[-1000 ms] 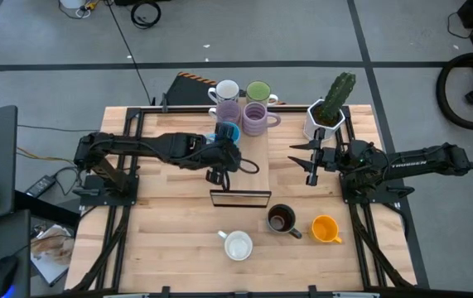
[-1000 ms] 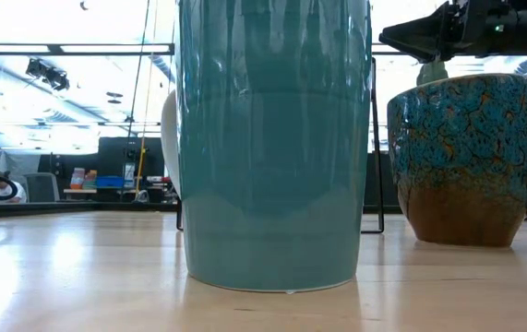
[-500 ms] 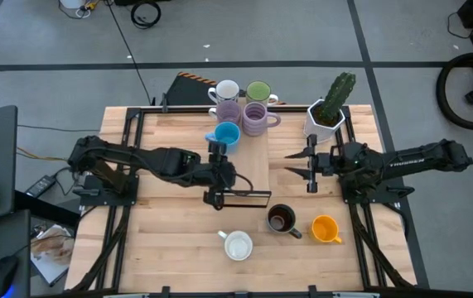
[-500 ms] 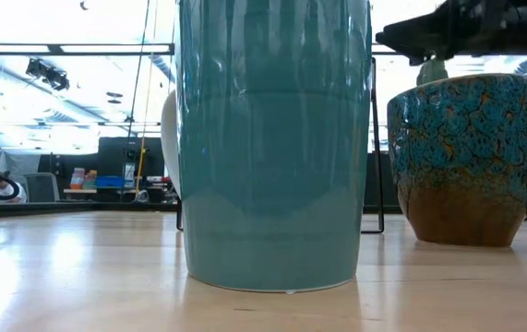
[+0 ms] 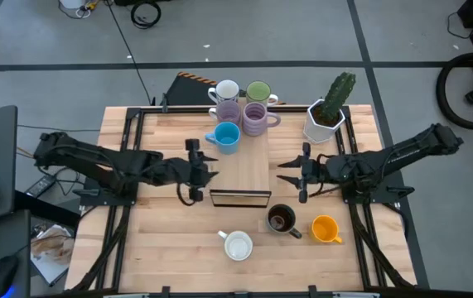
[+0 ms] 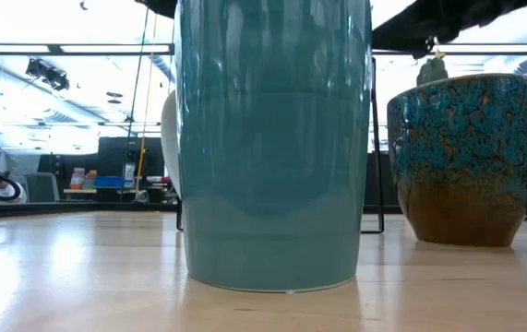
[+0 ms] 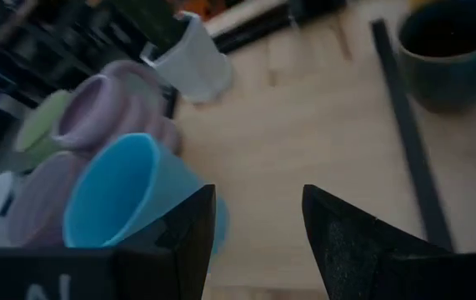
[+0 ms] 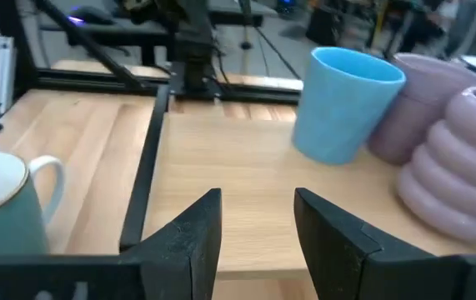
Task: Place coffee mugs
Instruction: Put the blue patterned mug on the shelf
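High view: wooden table (image 5: 161,248). At the far edge, a cluster of mugs: white mug (image 5: 225,90), green mug (image 5: 258,91), lilac mug (image 5: 229,110), ribbed lilac mug (image 5: 255,119), with the blue mug (image 5: 225,137) just in front of them. White hexagonal cactus pot (image 5: 322,121) at the far right. Near the front: dark brown mug (image 5: 282,220), orange mug (image 5: 325,228), second white mug (image 5: 238,246). A dark low frame (image 5: 239,198) stands mid-table. Left gripper (image 5: 195,170) hangs left of the frame, fingers parted and holding nothing. Right gripper (image 5: 301,173) hangs right of the frame, fingers parted and holding nothing.

Low view: a teal mug wall (image 6: 272,148) fills the centre; to its right a mottled blue-and-brown mug (image 6: 466,157). Both stand on the table.

Left wrist view: dark fingers (image 7: 183,237) spread apart, nothing between them. Beyond them the blue mug, the lilac mugs, the green mug and the cactus pot; the dark mug is at the picture's corner.

Right wrist view: fingers (image 8: 187,242) apart over bare table. Blue mug beyond, touching or just beside the lilac mugs; the white mug is nearby.
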Tool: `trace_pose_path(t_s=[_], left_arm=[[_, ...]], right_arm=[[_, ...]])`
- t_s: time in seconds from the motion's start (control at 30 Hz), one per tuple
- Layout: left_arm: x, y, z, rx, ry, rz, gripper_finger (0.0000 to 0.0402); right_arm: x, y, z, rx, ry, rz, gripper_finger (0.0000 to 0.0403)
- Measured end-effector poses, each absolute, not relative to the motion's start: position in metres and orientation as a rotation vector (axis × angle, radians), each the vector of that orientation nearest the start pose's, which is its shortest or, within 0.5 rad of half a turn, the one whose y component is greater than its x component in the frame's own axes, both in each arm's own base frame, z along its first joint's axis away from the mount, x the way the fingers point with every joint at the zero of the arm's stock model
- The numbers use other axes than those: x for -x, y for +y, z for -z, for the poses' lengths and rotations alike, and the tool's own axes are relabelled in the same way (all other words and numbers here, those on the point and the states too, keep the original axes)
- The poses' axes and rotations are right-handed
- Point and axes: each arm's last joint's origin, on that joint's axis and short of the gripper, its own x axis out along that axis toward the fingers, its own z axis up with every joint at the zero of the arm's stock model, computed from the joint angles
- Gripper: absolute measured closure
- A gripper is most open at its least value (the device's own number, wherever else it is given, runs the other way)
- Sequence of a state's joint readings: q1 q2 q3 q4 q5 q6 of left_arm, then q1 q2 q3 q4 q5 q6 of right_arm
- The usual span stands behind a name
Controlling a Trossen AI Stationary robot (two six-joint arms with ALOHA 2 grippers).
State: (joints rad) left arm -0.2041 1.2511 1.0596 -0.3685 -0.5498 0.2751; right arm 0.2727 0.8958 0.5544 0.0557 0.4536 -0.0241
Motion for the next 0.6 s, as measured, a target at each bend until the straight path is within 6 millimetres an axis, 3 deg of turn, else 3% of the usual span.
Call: trace_pose_path(t_s=[0.2,0.43,0.6], left_arm=[[-0.257,-0.027,-0.304,-0.5,0.403,-0.318,0.0214],[-0.239,-0.022,-0.285,-0.536,0.261,-0.288,0.0214],[-0.224,-0.021,-0.279,-0.483,0.185,-0.283,0.0214]], right_arm=[[-0.195,0.051,-0.288,-0.006,0.392,0.237,0.0245],[-0.203,0.064,-0.297,-0.29,0.599,0.128,0.0245],[-0.216,0.084,-0.293,-0.341,0.749,0.123,0.0245]])
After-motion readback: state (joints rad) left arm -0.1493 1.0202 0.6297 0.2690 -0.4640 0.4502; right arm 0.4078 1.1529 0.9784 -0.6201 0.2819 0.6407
